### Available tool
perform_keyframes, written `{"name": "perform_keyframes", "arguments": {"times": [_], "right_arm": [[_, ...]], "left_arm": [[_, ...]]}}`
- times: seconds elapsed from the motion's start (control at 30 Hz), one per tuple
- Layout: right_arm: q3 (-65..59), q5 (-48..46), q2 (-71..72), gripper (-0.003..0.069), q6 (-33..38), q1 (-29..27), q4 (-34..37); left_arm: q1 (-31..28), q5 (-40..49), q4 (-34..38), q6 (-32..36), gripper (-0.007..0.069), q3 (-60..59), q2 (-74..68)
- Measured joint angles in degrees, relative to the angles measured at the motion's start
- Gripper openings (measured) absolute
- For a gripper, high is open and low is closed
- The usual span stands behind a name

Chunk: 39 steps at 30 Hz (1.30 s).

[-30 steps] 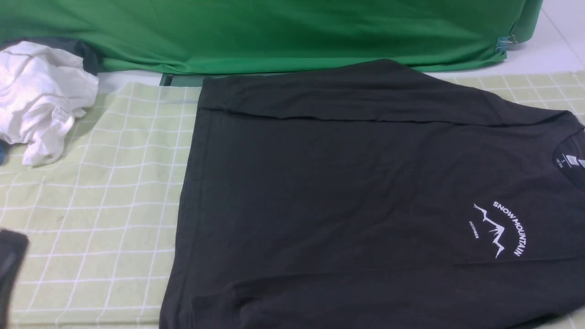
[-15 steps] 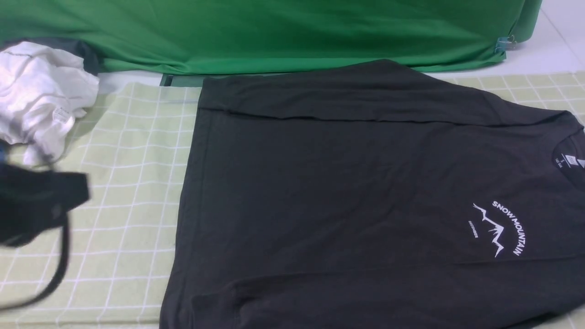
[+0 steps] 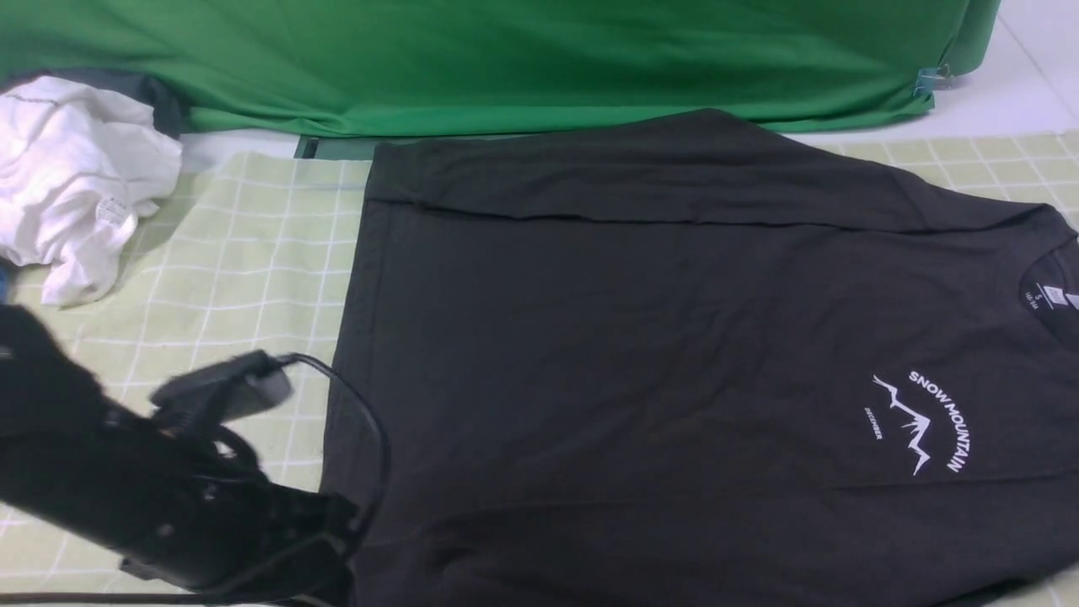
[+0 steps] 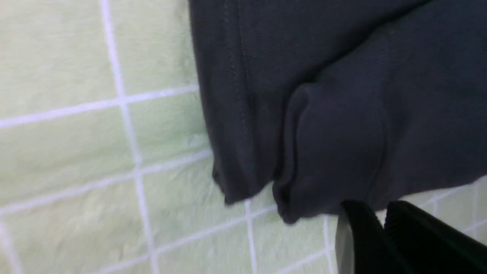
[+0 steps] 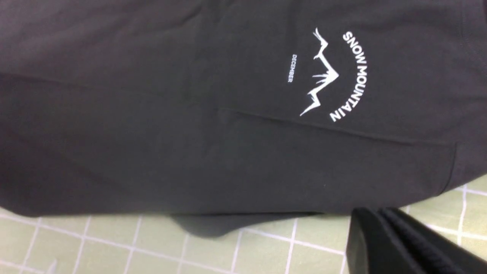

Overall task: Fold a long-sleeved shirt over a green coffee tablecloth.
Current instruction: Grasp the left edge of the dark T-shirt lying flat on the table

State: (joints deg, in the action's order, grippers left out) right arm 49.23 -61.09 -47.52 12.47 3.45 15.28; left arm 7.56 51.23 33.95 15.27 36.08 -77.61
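Note:
The long-sleeved shirt [image 3: 641, 337] lies flat on the green coffee tablecloth [image 3: 211, 278], its white mountain logo [image 3: 923, 421] and neck label [image 3: 1049, 295] toward the right. My left arm [image 3: 169, 497] reaches to the shirt's near left corner. In the left wrist view, the left gripper [image 4: 382, 211] hangs just short of a folded sleeve cuff [image 4: 331, 160]. Its tips stand a narrow gap apart with nothing between them. The right gripper [image 5: 374, 215] is shut and empty, over the cloth [image 5: 114, 243] beside the shirt's edge below the logo [image 5: 331, 76]. It is out of the front view.
A crumpled white garment [image 3: 76, 177] sits at the back left, partly on the cloth. A vivid green fabric [image 3: 506, 59] runs along the back, held by a clip [image 3: 931, 80]. A cable [image 3: 371, 438] loops from the left arm over the shirt's edge.
My left arm has swung in from the left edge, rightward and nearer, to the shirt's near left corner. The shirt has not moved.

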Motion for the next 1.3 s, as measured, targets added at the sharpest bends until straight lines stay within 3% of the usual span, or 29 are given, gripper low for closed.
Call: {"name": "perform_keyframes", "arguments": {"times": [0.27, 0.43, 0.67, 1.3], "right_arm": [[0.00, 1.12, -0.28, 0.0043, 0.00, 0.00, 0.13], [0.00, 1.12, -0.28, 0.0059, -0.05, 0.00, 0.18], [0.00, 2.23, -0.28, 0.0075, 0.00, 0.00, 0.18], [0.00, 2.60, -0.28, 0.0101, 0.03, 0.00, 0.22]], "left_arm": [[8.55, -8.04, -8.06, -6.16, 0.0339, 4.75, -8.71], [9.61, -8.08, -9.33, -7.39, 0.0409, 6.47, -9.28], [9.61, -9.57, -12.79, -10.06, 0.0423, 6.54, -9.28], [9.61, -9.98, -10.64, -9.99, 0.0423, 7.26, -14.48]]}}
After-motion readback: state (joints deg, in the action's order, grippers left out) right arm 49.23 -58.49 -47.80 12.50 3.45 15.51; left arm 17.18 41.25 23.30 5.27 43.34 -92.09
